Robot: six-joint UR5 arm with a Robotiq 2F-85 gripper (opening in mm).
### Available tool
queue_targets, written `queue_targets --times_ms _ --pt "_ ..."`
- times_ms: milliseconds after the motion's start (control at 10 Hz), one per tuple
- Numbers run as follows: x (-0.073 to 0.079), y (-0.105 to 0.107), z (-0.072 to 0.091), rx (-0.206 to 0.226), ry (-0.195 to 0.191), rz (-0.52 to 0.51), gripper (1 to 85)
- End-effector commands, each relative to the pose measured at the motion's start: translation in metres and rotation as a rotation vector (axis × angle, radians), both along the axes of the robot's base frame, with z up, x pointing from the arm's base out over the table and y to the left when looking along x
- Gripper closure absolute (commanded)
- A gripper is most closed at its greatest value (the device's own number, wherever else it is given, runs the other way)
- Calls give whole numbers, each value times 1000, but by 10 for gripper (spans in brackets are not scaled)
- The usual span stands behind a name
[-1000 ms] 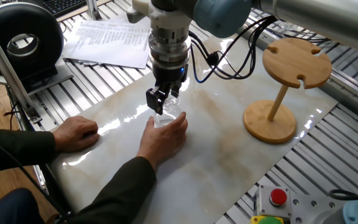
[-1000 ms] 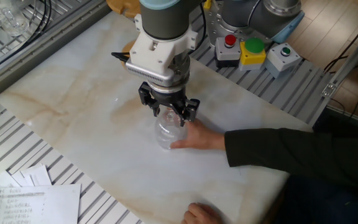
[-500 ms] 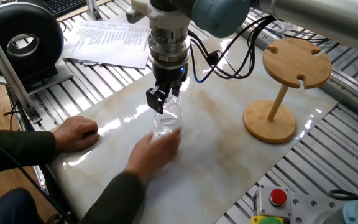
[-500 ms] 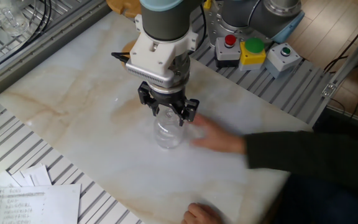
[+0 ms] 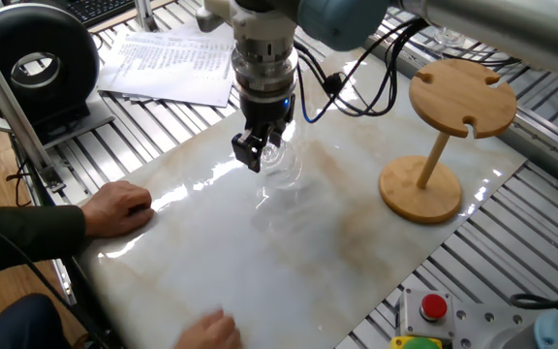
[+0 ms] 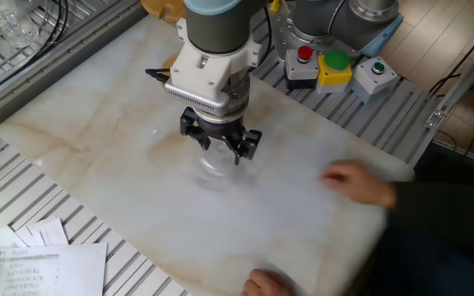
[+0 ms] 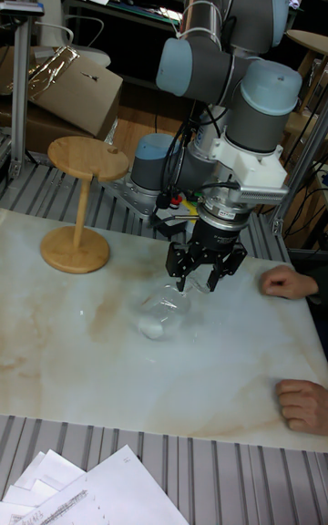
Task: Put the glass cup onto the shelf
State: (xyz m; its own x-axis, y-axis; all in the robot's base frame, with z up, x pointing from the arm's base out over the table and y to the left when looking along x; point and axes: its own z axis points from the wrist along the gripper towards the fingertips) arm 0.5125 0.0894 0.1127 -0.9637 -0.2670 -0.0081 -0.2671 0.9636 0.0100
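Observation:
The glass cup (image 7: 162,310) is clear and hard to make out; it hangs tilted just above the marble table, bowl toward the lower left. My gripper (image 7: 205,281) is shut on its upper end. The one fixed view shows the gripper (image 5: 260,155) over the table's middle with the cup (image 5: 281,173) under it. In the other fixed view the cup (image 6: 212,168) sits below the gripper (image 6: 219,150). The shelf (image 5: 463,95), a bamboo disc with slots on a thin post, stands to the right, well apart. In the tall view the shelf (image 7: 87,159) is at the left.
A person's hands rest near the table edge (image 5: 119,206) (image 7: 290,282) (image 7: 305,405); one blurred hand (image 6: 356,182) is off to the side. Papers (image 5: 172,63) lie at the back. A red stop button (image 5: 434,307) and a button box (image 6: 333,66) sit beside the marble top.
The person's hand that held the cup has let go and pulled away toward the table edge. My gripper has shifted slightly with the cup, which now hangs tilted.

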Motion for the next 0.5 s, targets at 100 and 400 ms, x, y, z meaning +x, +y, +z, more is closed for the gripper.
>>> queue_targets --times_ms 100,400 --pt "6 -14 16 15 17 19 287" --pt "4 -16 17 12 23 22 293"
